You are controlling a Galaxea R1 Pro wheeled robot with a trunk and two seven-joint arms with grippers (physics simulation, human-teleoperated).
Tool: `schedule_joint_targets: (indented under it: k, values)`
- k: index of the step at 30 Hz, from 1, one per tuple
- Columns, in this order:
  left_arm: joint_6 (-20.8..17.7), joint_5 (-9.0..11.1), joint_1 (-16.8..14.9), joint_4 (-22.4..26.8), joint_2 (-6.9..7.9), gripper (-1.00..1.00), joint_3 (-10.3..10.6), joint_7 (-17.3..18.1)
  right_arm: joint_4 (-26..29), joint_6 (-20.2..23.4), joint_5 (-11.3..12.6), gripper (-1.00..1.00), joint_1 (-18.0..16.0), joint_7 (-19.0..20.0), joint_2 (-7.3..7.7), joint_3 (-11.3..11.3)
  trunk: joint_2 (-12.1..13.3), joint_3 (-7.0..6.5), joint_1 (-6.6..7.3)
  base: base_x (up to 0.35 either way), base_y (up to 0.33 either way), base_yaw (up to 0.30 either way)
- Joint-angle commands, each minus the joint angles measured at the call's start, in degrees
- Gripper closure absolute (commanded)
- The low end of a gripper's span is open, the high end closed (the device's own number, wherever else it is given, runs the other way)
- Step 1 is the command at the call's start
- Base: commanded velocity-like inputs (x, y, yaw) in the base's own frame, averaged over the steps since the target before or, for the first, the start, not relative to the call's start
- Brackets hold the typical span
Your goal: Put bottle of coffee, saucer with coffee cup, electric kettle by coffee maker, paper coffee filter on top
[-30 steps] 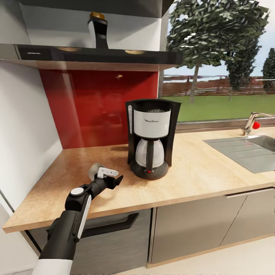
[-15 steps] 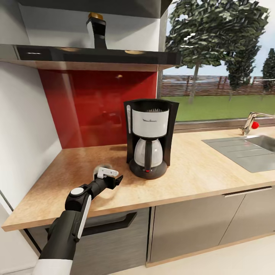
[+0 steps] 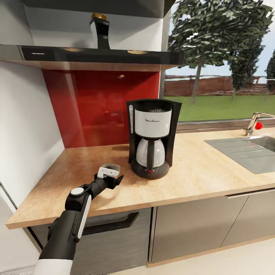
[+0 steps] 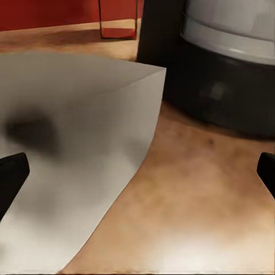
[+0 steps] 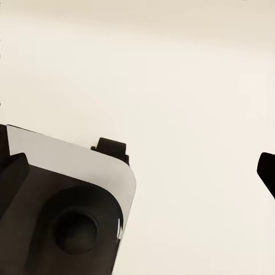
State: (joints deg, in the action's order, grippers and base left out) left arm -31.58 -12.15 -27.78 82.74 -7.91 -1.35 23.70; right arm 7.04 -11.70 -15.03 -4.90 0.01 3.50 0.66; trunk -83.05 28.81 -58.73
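The coffee maker [image 3: 152, 142] stands on the kitchen countertop [image 3: 198, 172], black with a white body and carafe; its black base [image 4: 229, 86] looms close in the left wrist view. The bottle of coffee [image 3: 100, 29] stands on the shelf above. My left gripper [image 3: 112, 176] hovers low over the counter left of the machine, open, fingertips wide apart. A pale grey-white paper shape, apparently the paper coffee filter [image 3: 109, 167] [image 4: 74, 143], lies just beyond and partly between the fingers [image 4: 11, 175]. My right gripper [image 5: 137, 172] is open above a cream floor.
A dark shelf [image 3: 95, 57] juts out over the red backsplash [image 3: 99, 107]. A steel sink [image 3: 248, 151] with a faucet [image 3: 254, 124] is set in the counter at right. A white wall [image 3: 26, 130] bounds the counter's left end. Grey cabinet fronts [image 3: 191, 225] sit below.
The pale filter has slid right over the counter, closer to the left gripper, and turned. The head view has shifted slightly. The left arm holds the same pose.
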Motion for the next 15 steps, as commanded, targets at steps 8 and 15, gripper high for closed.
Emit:
schedule_joint_targets:
  k: [8, 15]
  values:
    - [-0.1, -0.6, -0.1, 0.1, -0.05, -1.0, -0.1, 0.6, 0.0, -0.2, -0.2, -1.0, 0.0, 0.0, 0.02, 0.0, 0.0, 0.06, 0.0, 0.0, 0.0, 0.097]
    - [-0.1, -0.5, -0.1, 0.1, -0.07, -1.0, -0.2, 0.6, 0.0, -0.2, -0.2, -1.0, 0.0, 0.0, 0.02, 0.1, 0.0, 0.06, 0.0, 0.0, 0.0, 0.012]
